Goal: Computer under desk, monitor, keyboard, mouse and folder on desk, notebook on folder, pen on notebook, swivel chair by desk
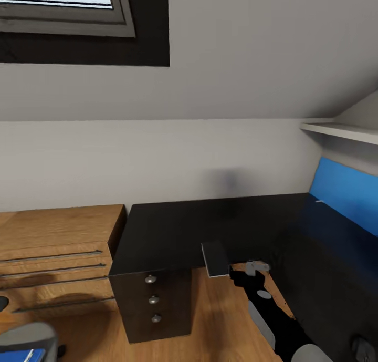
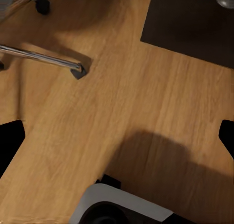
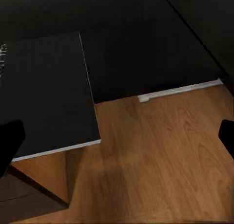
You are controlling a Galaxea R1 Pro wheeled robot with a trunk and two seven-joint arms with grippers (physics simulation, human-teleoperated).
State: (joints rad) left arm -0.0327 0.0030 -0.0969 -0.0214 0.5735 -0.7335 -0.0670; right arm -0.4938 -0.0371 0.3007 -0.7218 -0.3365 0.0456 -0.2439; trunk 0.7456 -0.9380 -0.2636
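The notebook [image 3: 48, 97], one dark grey, nearly square slab with thin white page edges, lies about flat at the front edge of the desk [image 1: 210, 225]. Part of it sits over the glossy black top and the rest juts out over the wooden floor [image 3: 161, 156]. Its pale printed lettering runs along the side farthest from the bare floor. In the right wrist view the right gripper [image 3: 119, 141] has its jaws spread wide. One black fingertip [image 3: 9, 146] sits at the notebook's near corner, and whether it touches cannot be told. The left gripper [image 2: 117, 141] hangs over bare floor with its jaws equally wide apart and nothing between them. Near it are one chrome leg [image 2: 44, 58] of the chair [image 1: 26, 341] and two black casters. The desk's drawer unit [image 1: 155, 304] has three round silver knobs in a vertical row. Beside it stands a wooden chest [image 1: 52, 257] with long thin bar handles. One blue folder [image 1: 21, 355] lies on the chair's grey seat, at the lower left of the head view.
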